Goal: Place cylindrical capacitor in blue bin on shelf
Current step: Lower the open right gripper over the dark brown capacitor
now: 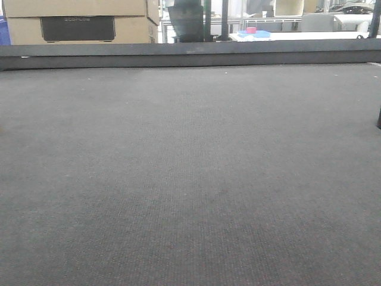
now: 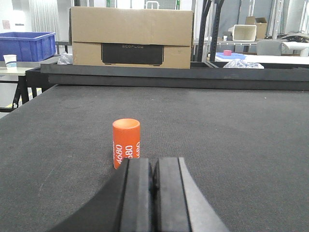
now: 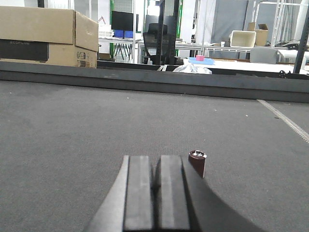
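The small dark-maroon, silver-topped cylindrical capacitor (image 3: 197, 163) is standing upright on the grey mat (image 3: 72, 135), at one o'clock just beside the right gripper (image 3: 155, 169). That makes the right arm seem the nearer one. Its jaws are sitting pressed together, empty, and the left gripper (image 2: 153, 170) is likewise sitting closed on nothing.

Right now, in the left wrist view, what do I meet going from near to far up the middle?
The left end effector, shut → orange cylinder marked 4680 → raised dark edge of the mat → cardboard box.

Grey mat (image 1: 190, 179) carries orange cylinder (image 2: 126, 142) and brown capacitor (image 3: 197, 163)
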